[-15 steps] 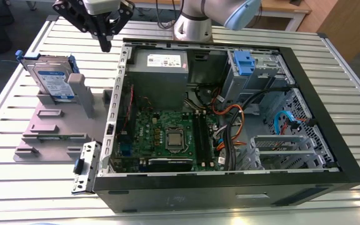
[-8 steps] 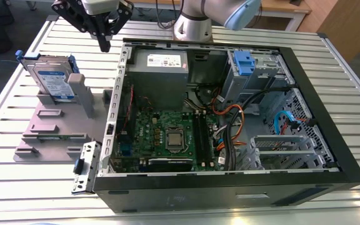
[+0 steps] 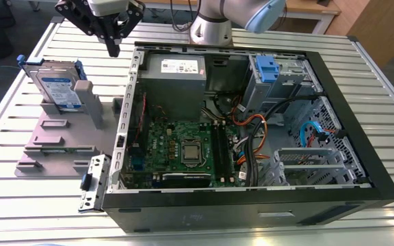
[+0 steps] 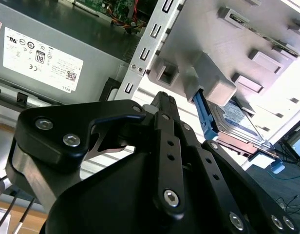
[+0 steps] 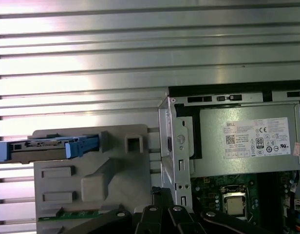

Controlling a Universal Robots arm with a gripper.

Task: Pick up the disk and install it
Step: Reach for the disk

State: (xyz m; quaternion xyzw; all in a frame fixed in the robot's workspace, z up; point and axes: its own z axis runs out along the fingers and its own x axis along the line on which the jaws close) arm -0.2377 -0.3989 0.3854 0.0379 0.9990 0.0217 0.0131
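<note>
The black, link-armed, two-fingered gripper (image 3: 114,50) hangs in the upper left of the exterior view. Its fingers are drawn together to a single narrow tip and there is nothing between them. In the second wrist view the two fingertips (image 4: 162,99) also meet with no gap. The tip points down at the slatted aluminium table (image 3: 5,195). It is just outside the corner of the open black computer tower case (image 3: 361,102) and touches neither.

The disk, a flat silver-grey metal hard drive with a white-and-blue label and blue plastic rails (image 3: 59,87), is left of and below the gripper in the exterior view, near it but clearly apart. It stands upright on its edge in a slot of the pale grey plastic holder block (image 3: 53,130), which rests on the table beside the case. Its blue rails show at both ends.

Further right, inside the case, the large grey metal power supply box with a white sticker (image 3: 176,72) sits at upper centre. Beyond it, at upper right, is a metal drive bay with a blue plastic clip (image 3: 266,69). The green motherboard (image 3: 183,148) fills the lower middle.

By my reading, the step in hand is the approach to the pick. The disk is untouched in its holder and nothing has been installed. A grasp from here would seem to call for spreading the fingers wider than the drive is thick. It would also need the fingers lined up over the disk's upper edge, clear of the holder's grey post beside it.
</note>
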